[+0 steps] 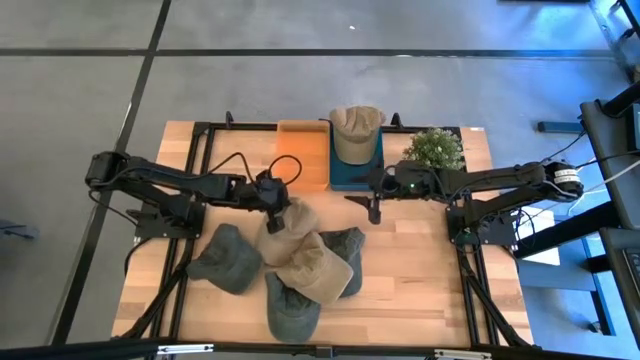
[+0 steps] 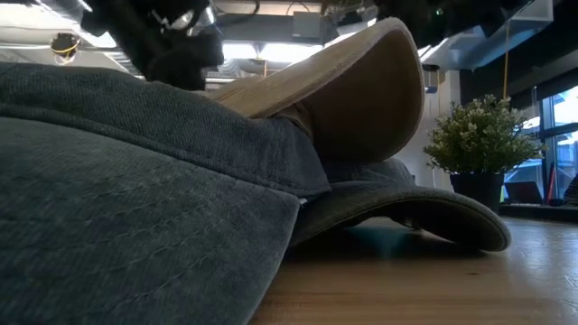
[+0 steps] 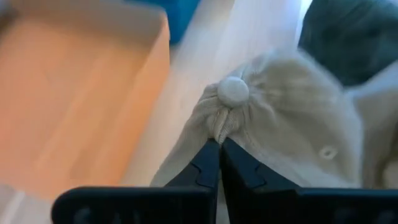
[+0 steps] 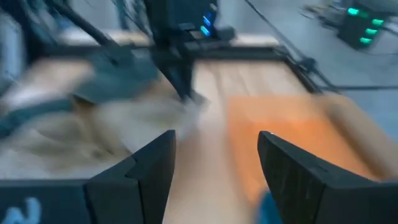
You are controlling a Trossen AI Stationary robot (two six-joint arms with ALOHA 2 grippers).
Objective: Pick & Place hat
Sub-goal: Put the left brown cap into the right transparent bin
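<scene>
Two fingers of left gripper (image 3: 219,163) pressed together, pinching tan hat (image 3: 292,118) by crown fabric near its button, prob. to lift it toward right gripper, to hand it over. Right gripper (image 4: 216,155) spread, empty, near blue bin (image 1: 355,170) w/ a hat already in.

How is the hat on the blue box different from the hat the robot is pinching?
The tan hat on the blue box sits alone up on the box, untouched. The beige hat lies on the table against other hats, and the left pincer is shut on its crown. Both are light-coloured caps.
</scene>
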